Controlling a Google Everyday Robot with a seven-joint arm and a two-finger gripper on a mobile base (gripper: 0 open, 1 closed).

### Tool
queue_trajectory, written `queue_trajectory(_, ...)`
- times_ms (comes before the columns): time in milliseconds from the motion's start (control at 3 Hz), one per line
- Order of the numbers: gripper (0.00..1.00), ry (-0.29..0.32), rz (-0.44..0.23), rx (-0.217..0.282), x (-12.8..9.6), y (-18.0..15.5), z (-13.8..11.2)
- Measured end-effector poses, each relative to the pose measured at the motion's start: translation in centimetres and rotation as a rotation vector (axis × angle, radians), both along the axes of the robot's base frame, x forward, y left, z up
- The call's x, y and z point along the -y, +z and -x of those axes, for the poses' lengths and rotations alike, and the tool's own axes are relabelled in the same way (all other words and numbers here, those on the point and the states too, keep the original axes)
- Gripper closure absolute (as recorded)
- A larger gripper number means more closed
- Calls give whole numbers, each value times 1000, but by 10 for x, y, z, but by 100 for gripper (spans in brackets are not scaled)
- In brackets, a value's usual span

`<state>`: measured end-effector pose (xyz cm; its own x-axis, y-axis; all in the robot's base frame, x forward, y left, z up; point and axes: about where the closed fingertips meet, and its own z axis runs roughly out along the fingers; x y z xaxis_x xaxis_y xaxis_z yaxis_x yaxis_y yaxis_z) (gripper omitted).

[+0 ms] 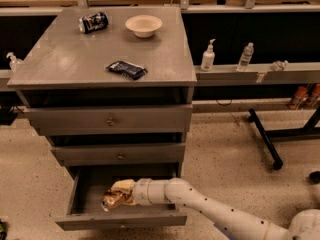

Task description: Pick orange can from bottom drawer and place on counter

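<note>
The orange can is shiny orange-gold and lies inside the open bottom drawer, left of middle. My gripper reaches into the drawer from the right on a white arm, and its fingers are closed around the can. The can sits at about the height of the drawer's rim. The counter is the grey top of the cabinet, well above the gripper.
On the counter lie a dark blue can, a cream bowl and a flat dark blue packet. Two shut grey drawers sit above the open one. Bottles stand on a grey ledge at right. A black stand leg lies on the floor.
</note>
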<state>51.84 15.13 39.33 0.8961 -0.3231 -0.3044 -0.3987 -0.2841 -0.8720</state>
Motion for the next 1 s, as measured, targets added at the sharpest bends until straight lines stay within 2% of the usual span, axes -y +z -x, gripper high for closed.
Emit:
queue_trajectory(333,100,-29,10,1,19,55,-14)
queue_trajectory(667,100,-43,59,-39,30,109,-22)
queue_trajectory(1000,100,-86,109,-38,50,182,-32)
